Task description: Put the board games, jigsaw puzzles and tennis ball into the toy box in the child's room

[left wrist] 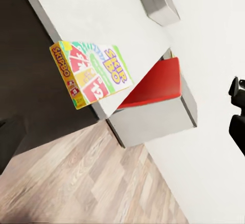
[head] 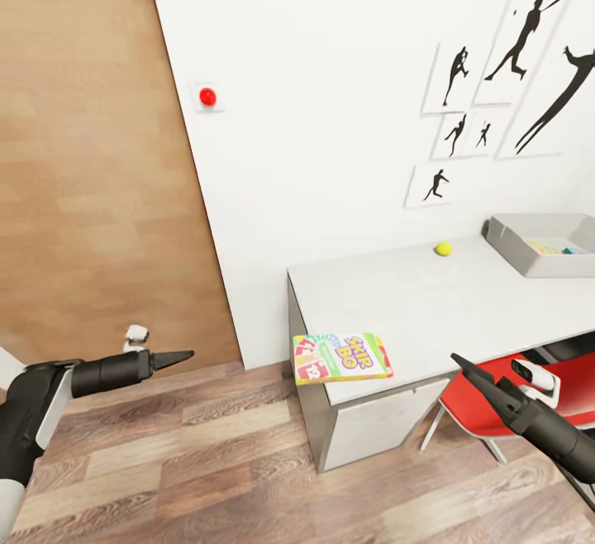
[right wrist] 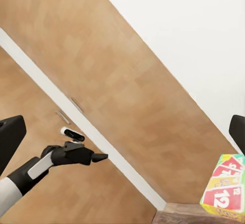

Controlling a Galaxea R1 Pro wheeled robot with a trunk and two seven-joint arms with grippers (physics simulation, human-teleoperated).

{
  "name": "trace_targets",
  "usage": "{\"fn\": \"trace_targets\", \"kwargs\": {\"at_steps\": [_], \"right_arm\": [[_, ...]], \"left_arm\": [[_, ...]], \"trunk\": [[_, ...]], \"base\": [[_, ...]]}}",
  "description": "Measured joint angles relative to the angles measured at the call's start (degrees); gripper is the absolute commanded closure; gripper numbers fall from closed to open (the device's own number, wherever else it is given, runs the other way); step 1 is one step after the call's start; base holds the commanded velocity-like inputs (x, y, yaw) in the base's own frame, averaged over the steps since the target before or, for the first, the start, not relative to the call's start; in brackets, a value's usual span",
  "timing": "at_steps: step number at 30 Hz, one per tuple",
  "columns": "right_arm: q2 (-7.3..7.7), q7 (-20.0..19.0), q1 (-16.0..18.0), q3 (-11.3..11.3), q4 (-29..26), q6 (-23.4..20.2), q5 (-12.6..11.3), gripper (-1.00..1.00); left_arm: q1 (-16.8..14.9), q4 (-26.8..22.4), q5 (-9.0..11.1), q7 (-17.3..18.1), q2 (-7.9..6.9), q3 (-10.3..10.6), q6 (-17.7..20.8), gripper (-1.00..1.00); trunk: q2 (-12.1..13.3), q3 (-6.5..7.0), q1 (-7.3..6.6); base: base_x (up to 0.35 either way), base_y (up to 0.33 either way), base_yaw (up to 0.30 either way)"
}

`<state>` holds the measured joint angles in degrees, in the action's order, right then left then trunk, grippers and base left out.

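The SKIP-BO board game lies flat on the near left corner of the table, partly overhanging the edge. It also shows in the left wrist view and in the right wrist view. A yellow tennis ball rests near the wall. The grey toy box sits at the table's back right with colourful flat items inside. My left gripper hovers open and empty above the floor left of the table. Below the table's front edge, my right gripper is open and empty. The bed and jigsaw puzzles are out of view.
A red chair is tucked under the table beside my right arm. A wooden door stands to the left, next to a white wall with a red button and framed silhouettes. Wood plank floor lies in front.
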<state>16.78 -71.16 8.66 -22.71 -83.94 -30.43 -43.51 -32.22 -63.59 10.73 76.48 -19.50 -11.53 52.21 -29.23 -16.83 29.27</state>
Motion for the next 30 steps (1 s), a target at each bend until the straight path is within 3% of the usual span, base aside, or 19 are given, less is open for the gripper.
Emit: {"fn": "trace_targets", "kwargs": {"at_steps": [3,9,13,18,22,30], "right_arm": [[0.0,0.0,0.0,0.0,0.0,0.7,0.1,-1.0],[-0.08,0.0,0.0,0.0,-0.1,1.2,0.2,-1.0],[-0.19,0.0,0.0,0.0,-0.1,1.2,0.2,-1.0],[-0.42,0.0,0.0,0.0,-0.1,1.3,0.2,-1.0],[-0.51,0.0,0.0,0.0,-0.1,1.3,0.2,-1.0],[-0.55,0.0,0.0,0.1,-0.2,1.3,0.2,-1.0]], "left_arm": [[-0.2,0.8,-0.1,-2.9,0.92,0.1,0.0,-1.0],[-0.3,2.7,0.1,-14.3,3.63,0.1,0.1,-1.0],[-0.4,6.4,0.0,-23.0,7.02,0.2,-0.2,-1.0],[-0.6,11.2,0.2,-33.2,11.35,0.3,-4.8,-1.0],[-0.6,12.5,0.4,-35.8,12.68,0.3,-6.2,-1.0],[-0.6,12.8,0.5,-36.5,13.95,0.3,-6.9,-1.0]], "trunk": [[-1.2,-0.25,0.66],[-3.6,-0.76,1.98],[-5.2,-1.1,2.86],[-7.2,-1.53,3.96],[-8.8,-1.86,4.84],[-12.1,-2.54,6.6]], "base": [[0.0,0.0,0.0],[0.0,0.0,0.0],[0.0,0.0,0.0],[0.0,0.0,0.0],[0.0,0.0,0.0],[0.0,0.0,0.001]]}}
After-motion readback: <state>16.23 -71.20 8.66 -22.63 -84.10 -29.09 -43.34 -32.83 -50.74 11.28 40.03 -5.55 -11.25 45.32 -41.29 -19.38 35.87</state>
